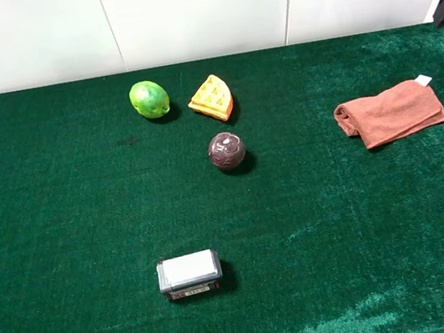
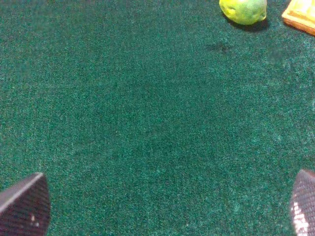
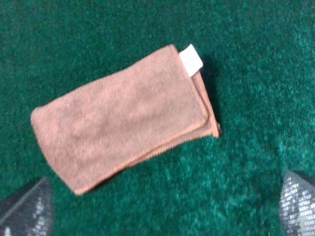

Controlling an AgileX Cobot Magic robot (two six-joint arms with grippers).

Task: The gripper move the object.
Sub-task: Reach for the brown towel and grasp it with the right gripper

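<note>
- The rust-orange towel [image 1: 391,112] lies folded on the green table cloth [image 1: 61,217], at the right side of the high camera frame, a little above the middle height.
- Its small white tag [image 1: 422,80] is at the upper right corner of the towel, touching the cloth.
- The towel lies flat and slightly tilted. Nothing is on it and nothing holds it.
- In the right wrist view the right gripper [image 3: 162,206] is spread wide. Its two fingertips are far apart and hold nothing. The towel is in front of them, and no finger touches it.
- In the left wrist view the left gripper [image 2: 165,204] is also spread wide, with only bare green cloth between its fingertips.
- A green lime [image 1: 149,99] is in the upper middle-left of the high frame, and a yellow-orange waffle wedge [image 1: 211,98] is just to the right of it, not touching.
- A dark brown ball [image 1: 226,150] is below the wedge, near the centre of the frame.
- A small grey box [image 1: 189,273] is in the lower middle-left, well apart from the other things.
- All four small things are well apart from the towel.
</note>
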